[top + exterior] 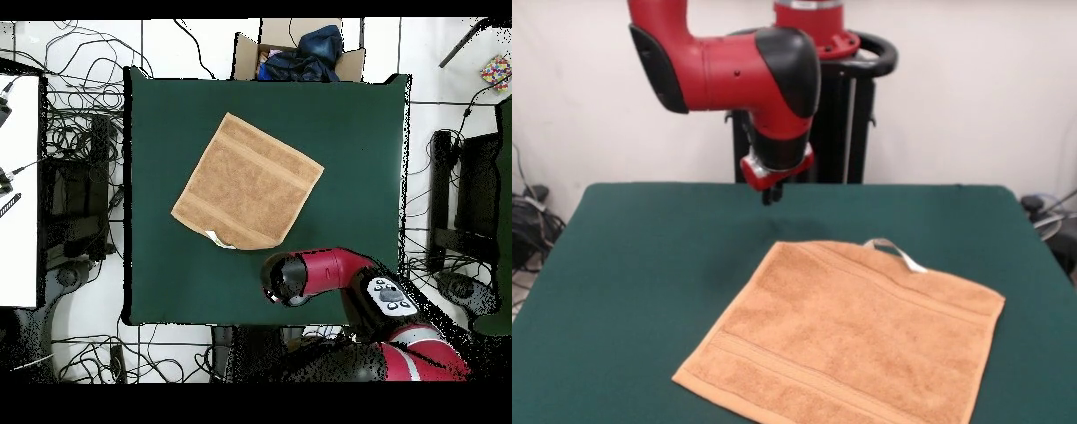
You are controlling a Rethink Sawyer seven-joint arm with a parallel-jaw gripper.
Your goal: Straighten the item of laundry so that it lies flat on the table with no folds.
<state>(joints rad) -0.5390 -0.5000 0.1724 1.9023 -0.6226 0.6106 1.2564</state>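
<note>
I've got the towel (852,340) lying spread on the table (644,256), turned diamond-wise, looks flat w/ no folds I can make out; it sits toward the camera side and a bit right of the gripper (770,193) in the front view, white tag (893,253) on the edge nearest the robot. Gripper hangs clear above the felt near the pedestal side, wrist pointing down, holding nothing. It's closed.
</note>
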